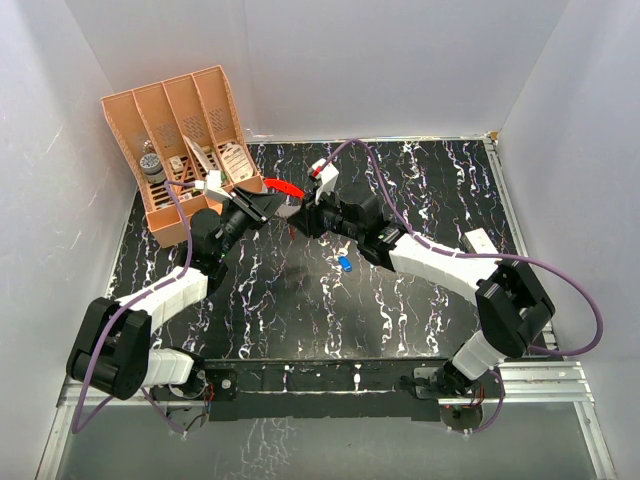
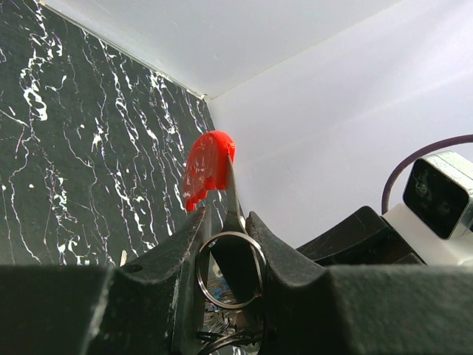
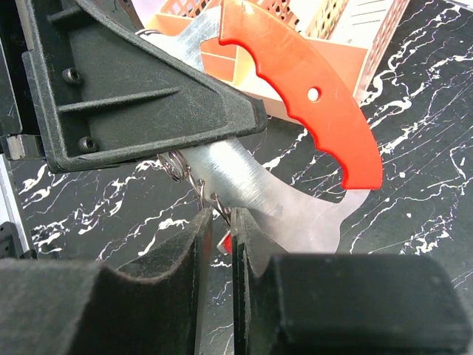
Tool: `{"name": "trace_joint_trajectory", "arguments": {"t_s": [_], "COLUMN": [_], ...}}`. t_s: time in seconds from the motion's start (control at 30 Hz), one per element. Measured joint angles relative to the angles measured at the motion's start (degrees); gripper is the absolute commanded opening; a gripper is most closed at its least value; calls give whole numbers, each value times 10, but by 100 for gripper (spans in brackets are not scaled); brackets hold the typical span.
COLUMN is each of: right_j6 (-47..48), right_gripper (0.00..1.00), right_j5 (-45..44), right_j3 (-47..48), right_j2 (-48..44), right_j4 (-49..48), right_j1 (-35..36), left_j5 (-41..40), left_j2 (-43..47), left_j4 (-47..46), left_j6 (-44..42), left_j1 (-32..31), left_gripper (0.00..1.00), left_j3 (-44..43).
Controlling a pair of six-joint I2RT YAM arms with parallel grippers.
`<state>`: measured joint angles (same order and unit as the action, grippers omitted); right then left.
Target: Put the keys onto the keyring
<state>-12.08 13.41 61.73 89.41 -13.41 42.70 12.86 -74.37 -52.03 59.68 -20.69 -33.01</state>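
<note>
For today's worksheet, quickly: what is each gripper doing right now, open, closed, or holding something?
Left gripper: closed on the keyring.
Right gripper: nearly closed around a small red piece; grip cannot be told.

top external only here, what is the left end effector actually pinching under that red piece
Observer: the left end effector clamps a silvery metal split ring between its fingers.
Operator: right one got a key
Observer: a small red sliver sits between the right end effector's close-set fingers; gripped or not, unclear.
Operator: that red piece is what
Observer: a curved red plastic grip with a wavy edge, on a flat silvery metal blade.
</note>
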Motion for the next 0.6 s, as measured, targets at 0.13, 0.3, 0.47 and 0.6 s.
{"name": "trace_joint_trajectory", "arguments": {"t_s": [0.13,0.3,0.47,0.6], "right_j6": [0,0,0,0], "right_gripper": [14,1,0,0], "right_j5": [0,0,0,0], "right_j3": [0,0,0,0], "right_j2": [0,1,3,3], "right_j4": [0,0,0,0], "right_j1": [0,1,1,1], "left_j5": [0,0,0,1], "left_j2": [0,0,0,-1], "left_j4": [0,0,3,3], "left_j6": [2,3,4,4], "left_j1": [0,0,0,0], "left_gripper": [0,0,0,0], "left_j3": [0,0,-1,-2]}}
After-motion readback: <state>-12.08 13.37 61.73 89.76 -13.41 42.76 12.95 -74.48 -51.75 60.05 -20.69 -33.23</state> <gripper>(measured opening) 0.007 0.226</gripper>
